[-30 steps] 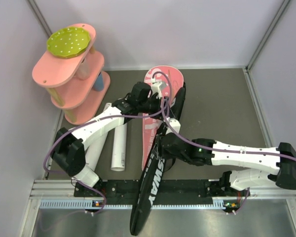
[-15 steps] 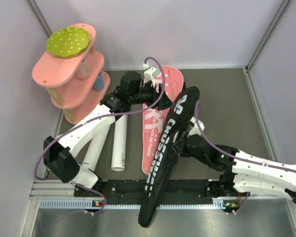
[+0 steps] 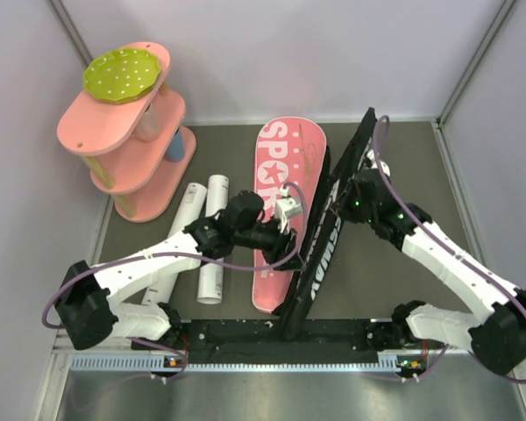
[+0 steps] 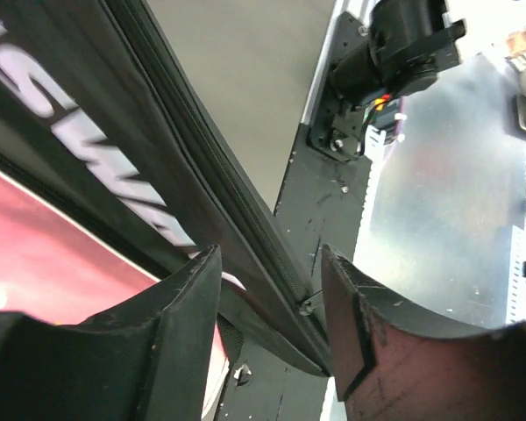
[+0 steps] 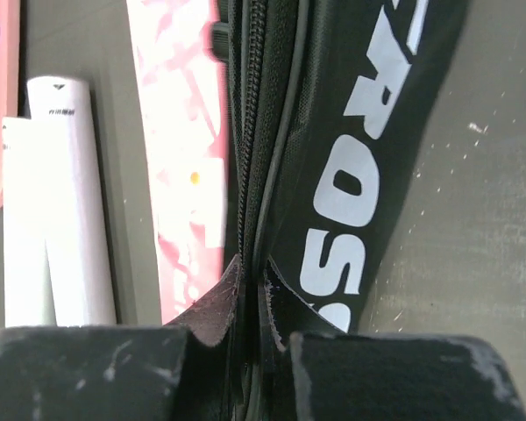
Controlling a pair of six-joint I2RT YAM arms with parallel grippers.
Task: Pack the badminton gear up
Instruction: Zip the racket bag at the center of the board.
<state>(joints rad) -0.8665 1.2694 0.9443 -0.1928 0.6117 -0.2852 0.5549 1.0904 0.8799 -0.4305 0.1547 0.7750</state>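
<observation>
Centrally on the worktop (image 3: 412, 158) lies the racket bag (image 3: 285, 162), opened out. Its pink half lies flat with the broad end toward 12 o'clock and white "SPOR" lettering facing up. The black half (image 3: 320, 259) stands raised on its long edge along the pink half's 3 o'clock side. It slants from about 1 o'clock down to 6 o'clock, where its narrow end reaches the arms' base rail.

The right hand (image 5: 250, 281) is clenched on the black half's rim. Its two fingertips are pressed together right at the zip (image 5: 244, 132), beside the white lettering. In the overhead view this grip sits on the upper part of the raised half, toward 1 o'clock.

The left hand (image 4: 267, 298) is released, with its fingers well apart. The zipped edge of the black half lies beyond their tips, not between them. Whether either finger touches the fabric cannot be told. From above, this hand reaches over the pink half toward the raised black half.

Two white tubes (image 3: 212, 241) lie side by side at the bag's 9 o'clock. A pink tiered shelf (image 3: 127, 132) with a green dotted disc (image 3: 123, 74) on top stands at 10 o'clock.
</observation>
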